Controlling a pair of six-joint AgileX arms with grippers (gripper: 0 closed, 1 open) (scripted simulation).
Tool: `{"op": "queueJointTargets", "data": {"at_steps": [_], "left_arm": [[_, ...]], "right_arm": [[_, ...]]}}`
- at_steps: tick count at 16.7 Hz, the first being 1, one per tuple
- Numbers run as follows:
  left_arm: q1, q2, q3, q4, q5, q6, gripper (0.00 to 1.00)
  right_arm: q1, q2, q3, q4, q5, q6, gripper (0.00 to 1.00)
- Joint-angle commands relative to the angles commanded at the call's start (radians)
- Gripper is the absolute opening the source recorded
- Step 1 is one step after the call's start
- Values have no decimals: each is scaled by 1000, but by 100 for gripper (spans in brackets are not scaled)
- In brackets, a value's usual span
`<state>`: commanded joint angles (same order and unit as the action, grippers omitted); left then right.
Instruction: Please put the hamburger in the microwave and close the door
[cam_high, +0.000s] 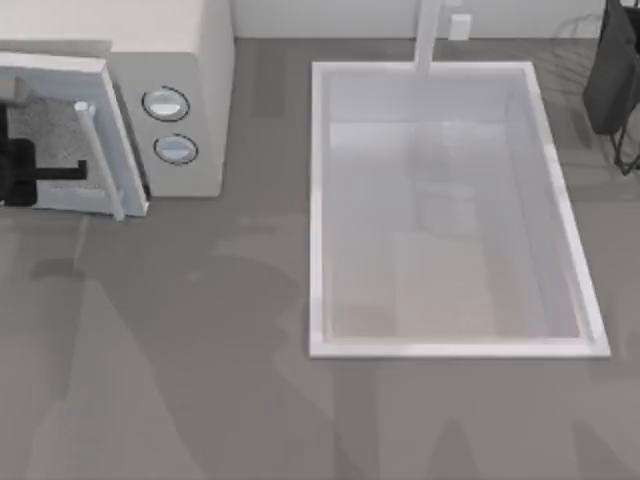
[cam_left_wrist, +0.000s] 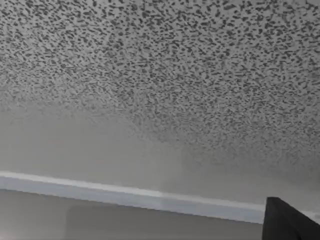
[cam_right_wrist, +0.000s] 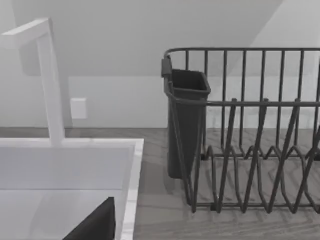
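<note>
The off-white microwave (cam_high: 205, 60) stands at the table's back left, with two round knobs (cam_high: 166, 104) on its panel. Its door (cam_high: 60, 130), with a grey speckled window and a slim white handle (cam_high: 100, 160), stands a little out from the front, nearly shut. My left gripper (cam_high: 35, 172) is against the door's window at the view's left edge. In the left wrist view the speckled window (cam_left_wrist: 165, 75) is very close above the door's white frame (cam_left_wrist: 125, 192). The hamburger is hidden from view. My right arm (cam_high: 612, 80) is parked towards the front right, out of the top view.
A large white sink basin (cam_high: 318, 200) with a faucet (cam_high: 430, 40) takes up the table's middle and right. A dark wire dish rack (cam_right_wrist: 250, 150) with a black cup holder (cam_right_wrist: 186, 120) stands at the back right. Bare grey tabletop lies in front.
</note>
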<state>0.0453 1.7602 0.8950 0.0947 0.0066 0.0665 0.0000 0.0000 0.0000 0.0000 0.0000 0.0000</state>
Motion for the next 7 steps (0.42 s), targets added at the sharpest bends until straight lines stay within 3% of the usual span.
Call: {"op": "queueJointTargets", "data": {"at_steps": [7], "left_arm": [[-11, 161, 173, -13, -6, -7, 0]], "right_arm": [[0, 0, 0, 0, 0, 0, 100]]}}
